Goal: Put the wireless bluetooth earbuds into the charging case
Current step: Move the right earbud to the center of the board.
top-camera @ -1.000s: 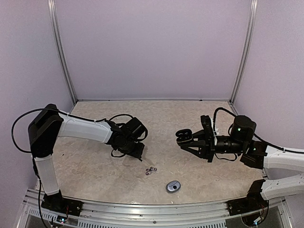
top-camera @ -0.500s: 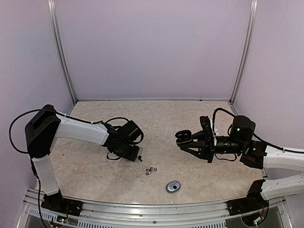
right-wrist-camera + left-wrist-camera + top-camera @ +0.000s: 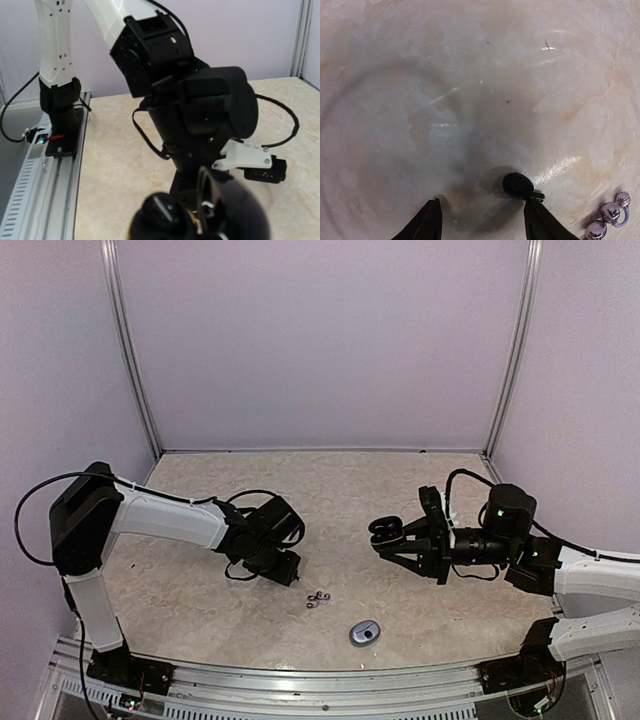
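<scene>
A glossy black earbud (image 3: 518, 185) lies on the table just inside my left gripper's right fingertip (image 3: 536, 214), touching or nearly touching it. My left gripper (image 3: 484, 220) is open and low over the table, nothing clamped between its fingers. A hair tie with shiny purplish beads lies to its right, also seen as a small cluster of beads (image 3: 318, 598). My right gripper (image 3: 398, 537) hovers above the table, shut on the black charging case (image 3: 383, 528), whose lid stands open (image 3: 235, 212).
A grey oval case (image 3: 365, 632) lies near the table's front edge, right of the purplish beads. The left arm (image 3: 195, 105) fills the middle of the right wrist view. Metal rails (image 3: 300, 680) border the front edge.
The left gripper shifted slightly across the table and settled low beside the black earbud. The right arm with the case has barely moved.
</scene>
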Robot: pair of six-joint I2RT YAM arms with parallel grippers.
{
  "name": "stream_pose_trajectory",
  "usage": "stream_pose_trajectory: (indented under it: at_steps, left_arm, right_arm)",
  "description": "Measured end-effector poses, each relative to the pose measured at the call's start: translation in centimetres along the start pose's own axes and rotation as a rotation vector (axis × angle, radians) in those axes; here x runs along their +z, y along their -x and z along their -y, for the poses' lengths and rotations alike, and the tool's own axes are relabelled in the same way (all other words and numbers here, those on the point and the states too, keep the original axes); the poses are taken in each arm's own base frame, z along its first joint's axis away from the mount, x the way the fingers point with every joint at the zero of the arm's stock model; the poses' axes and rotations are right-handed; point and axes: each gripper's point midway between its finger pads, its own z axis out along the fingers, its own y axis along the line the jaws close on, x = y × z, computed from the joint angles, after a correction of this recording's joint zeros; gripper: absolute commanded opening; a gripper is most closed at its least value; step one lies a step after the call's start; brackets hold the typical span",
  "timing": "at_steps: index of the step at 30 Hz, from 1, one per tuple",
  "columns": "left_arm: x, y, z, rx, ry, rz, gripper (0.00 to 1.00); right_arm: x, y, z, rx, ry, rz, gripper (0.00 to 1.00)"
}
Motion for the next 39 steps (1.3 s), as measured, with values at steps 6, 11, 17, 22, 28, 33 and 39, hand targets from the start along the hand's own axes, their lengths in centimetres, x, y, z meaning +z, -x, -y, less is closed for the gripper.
stream_pose_trajectory:
  at_steps: [6,11,17,22,28,33,39]
  left_arm:
    - [0.1,1.1,0.7,-0.003,-0.019,0.018,0.58]
    - [0.5,2.2,1.2,-0.006,-0.026,0.035,0.60]
    - [0.6,2.6,1.1,0.014,-0.028,0.050,0.69]
    - [-0.9,2.1,0.2,0.058,-0.029,0.088,0.72]
    - [-3.4,1.7,-0.4,0.171,-0.040,0.193,0.72]
    - [-3.8,1.2,0.2,0.261,-0.051,0.242,0.71]
    - [-3.6,1.4,0.4,0.311,-0.042,0.279,0.71]
  right_arm:
    - [0.0,-0.2,0.0,0.001,0.001,-0.007,0.00]
    - [0.1,-0.3,0.0,0.004,0.000,-0.012,0.00]
    - [0.1,-0.4,0.0,0.002,0.000,-0.014,0.00]
    - [0.1,-0.4,0.0,0.003,0.002,-0.015,0.00]
    - [0.1,-0.4,0.0,0.003,0.002,-0.015,0.00]
    - [0.1,-0.4,0.0,0.003,0.004,-0.015,0.00]
    - [0.1,-0.4,0.0,0.003,0.004,-0.015,0.00]
